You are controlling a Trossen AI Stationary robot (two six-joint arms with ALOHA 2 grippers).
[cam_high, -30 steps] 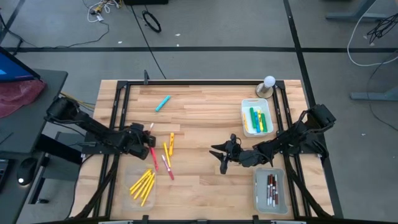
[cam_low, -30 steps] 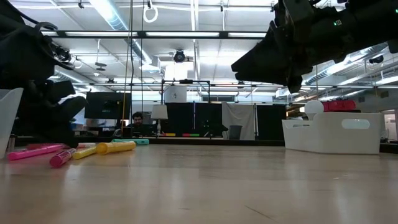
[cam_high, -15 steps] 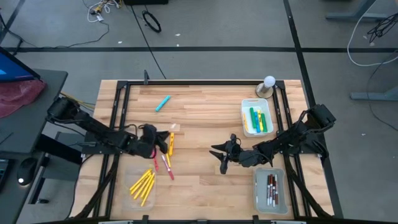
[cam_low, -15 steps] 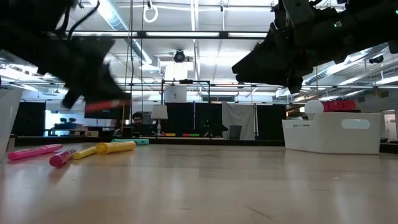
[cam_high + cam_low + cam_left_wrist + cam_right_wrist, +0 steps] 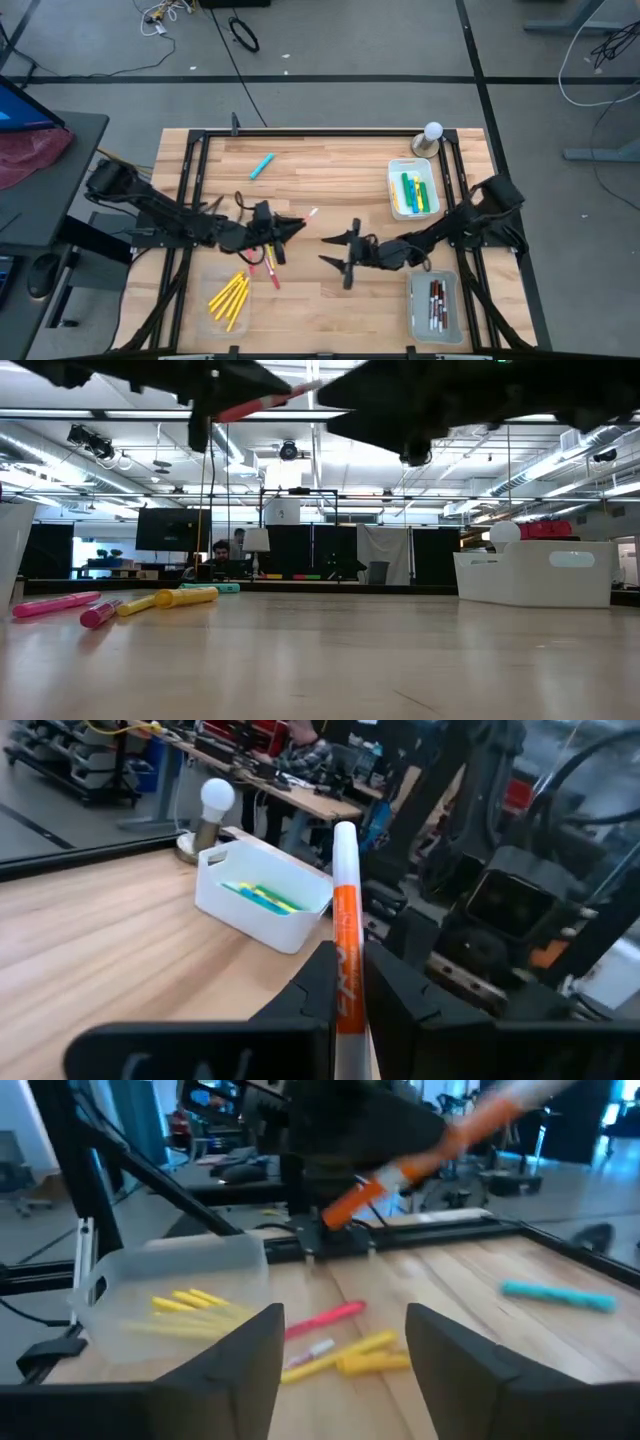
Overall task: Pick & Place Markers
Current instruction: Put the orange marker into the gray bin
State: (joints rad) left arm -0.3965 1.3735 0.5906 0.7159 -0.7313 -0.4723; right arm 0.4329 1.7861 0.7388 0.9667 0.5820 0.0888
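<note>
A wooden table is seen from above, with two dark robot arms reaching toward its middle. The left gripper is clamped on a white marker with an orange band and has carried it from the left side, where it was a second ago, to mid-table, held up off the wood with its tip toward the other arm. The right gripper has moved leftward to meet it, and its jaws have spread wide and hold nothing. This looks like a hand-over about to happen.

Other markers lie loose at the left, and a blue one lies at the far side. Yellow markers fill a clear tray at near left, with green and yellow ones in a white bin at far right.

Dark lettering runs along the held marker, and it reads EXPO.
</note>
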